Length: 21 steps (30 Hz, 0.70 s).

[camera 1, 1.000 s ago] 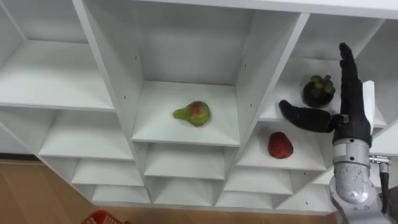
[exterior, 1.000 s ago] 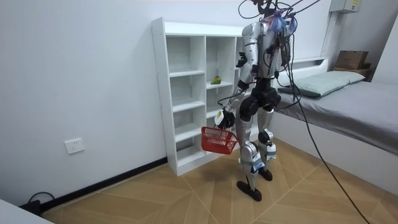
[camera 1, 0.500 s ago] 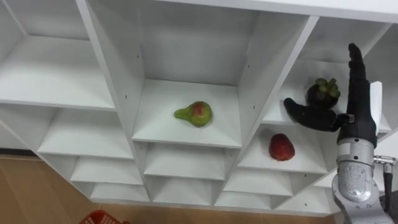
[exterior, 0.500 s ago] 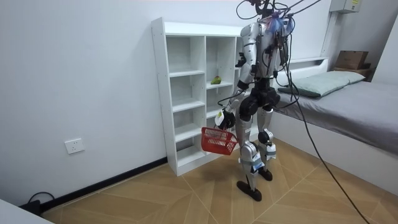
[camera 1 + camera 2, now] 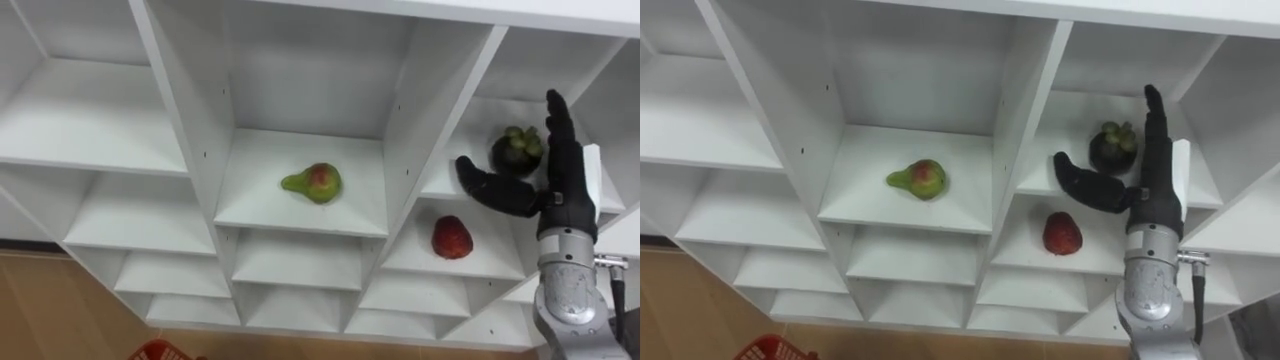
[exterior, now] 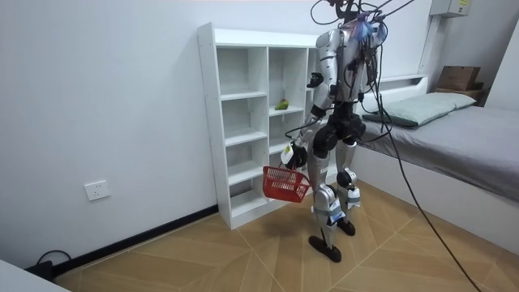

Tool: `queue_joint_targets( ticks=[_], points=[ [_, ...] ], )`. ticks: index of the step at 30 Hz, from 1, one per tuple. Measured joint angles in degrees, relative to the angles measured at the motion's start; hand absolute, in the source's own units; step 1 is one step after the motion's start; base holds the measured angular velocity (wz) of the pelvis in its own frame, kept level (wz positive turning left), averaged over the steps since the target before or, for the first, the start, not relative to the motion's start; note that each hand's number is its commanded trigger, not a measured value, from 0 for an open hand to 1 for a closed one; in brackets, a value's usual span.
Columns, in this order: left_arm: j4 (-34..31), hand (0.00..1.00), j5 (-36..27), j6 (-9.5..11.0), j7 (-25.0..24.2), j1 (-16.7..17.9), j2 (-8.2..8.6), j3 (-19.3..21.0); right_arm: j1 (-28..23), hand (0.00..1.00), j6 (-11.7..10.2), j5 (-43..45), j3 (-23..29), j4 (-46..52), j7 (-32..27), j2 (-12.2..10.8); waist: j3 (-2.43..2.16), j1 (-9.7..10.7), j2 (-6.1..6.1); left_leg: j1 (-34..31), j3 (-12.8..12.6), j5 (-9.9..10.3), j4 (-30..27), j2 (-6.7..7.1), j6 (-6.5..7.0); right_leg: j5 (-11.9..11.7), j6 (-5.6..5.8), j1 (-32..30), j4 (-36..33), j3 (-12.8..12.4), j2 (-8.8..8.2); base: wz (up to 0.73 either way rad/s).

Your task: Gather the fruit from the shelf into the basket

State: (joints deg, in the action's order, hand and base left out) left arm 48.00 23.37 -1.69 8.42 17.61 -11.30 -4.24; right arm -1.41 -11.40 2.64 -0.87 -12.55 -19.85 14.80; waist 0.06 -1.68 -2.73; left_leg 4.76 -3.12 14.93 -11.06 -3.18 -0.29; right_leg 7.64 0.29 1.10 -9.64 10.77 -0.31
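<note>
Mangosteen (image 5: 515, 152) sits beside outstretched right robot hand (image 5: 562, 190); left robot hand (image 6: 294, 156) holds basket (image 6: 284, 183).

Closet (image 5: 300, 70): white board, smooth, matt
Basket (image 6: 284, 182): red plastic lattice
Floor (image 6: 243, 259): wood, slight sheen
Right hand (image 5: 563, 190): black, matt

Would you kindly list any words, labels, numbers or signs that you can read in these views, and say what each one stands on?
No text can be read.
White shelf unit, green-red pear, red fruit, dark purple mangosteen, red plastic basket: no print visible.
Yellow sticker on the grey wall box: too small to read.
</note>
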Motion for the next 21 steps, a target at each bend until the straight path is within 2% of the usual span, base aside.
queue_joint_targets(
  ticks=[6,7,8,14,21],
  points=[
    [-0.37,1.00,-0.02,-0.43,0.00,-0.05,0.59,0.08,-0.01,0.00,0.73,0.01,0.01,-0.07,1.28,0.00,-0.09,-0.04,-0.14,-0.02,0.17,-0.01,-0.27,0.00,-0.03,-0.01,-0.02,0.18,-0.05,0.17,-0.03,0.01],
    [-0.37,1.00,-0.02,-0.43,0.00,-0.08,0.59,0.08,-0.01,0.62,0.85,0.01,0.01,-0.07,1.29,0.00,-0.10,-0.05,-0.15,-0.02,0.18,-0.02,-0.27,0.00,-0.03,-0.01,-0.02,0.19,-0.05,0.19,-0.03,0.00],
    [-0.37,1.00,-0.02,-0.43,0.00,-0.09,0.59,0.09,-0.01,1.00,1.02,0.01,0.01,-0.07,1.32,0.00,-0.13,-0.06,-0.19,-0.02,0.19,-0.02,-0.29,0.00,-0.03,-0.01,-0.02,0.20,-0.06,0.20,-0.03,0.00],
    [-1.16,1.00,-0.04,-0.44,-0.06,-0.10,0.63,1.47,-0.19,1.00,0.99,0.27,0.17,-0.53,2.20,0.01,-0.08,-0.24,-0.09,0.80,0.25,-0.02,-0.25,-0.01,-0.03,-0.04,-0.06,1.01,-0.02,0.34,-0.03,0.00],
    [-1.17,1.00,-0.04,-0.30,1.70,-0.26,0.68,2.07,0.56,1.00,0.06,2.37,2.73,-1.88,2.49,0.44,-0.08,-0.34,-0.06,0.97,0.25,-0.01,0.27,-0.05,-0.05,-0.04,-0.06,1.11,-0.07,0.35,0.02,0.00]
  ],
)
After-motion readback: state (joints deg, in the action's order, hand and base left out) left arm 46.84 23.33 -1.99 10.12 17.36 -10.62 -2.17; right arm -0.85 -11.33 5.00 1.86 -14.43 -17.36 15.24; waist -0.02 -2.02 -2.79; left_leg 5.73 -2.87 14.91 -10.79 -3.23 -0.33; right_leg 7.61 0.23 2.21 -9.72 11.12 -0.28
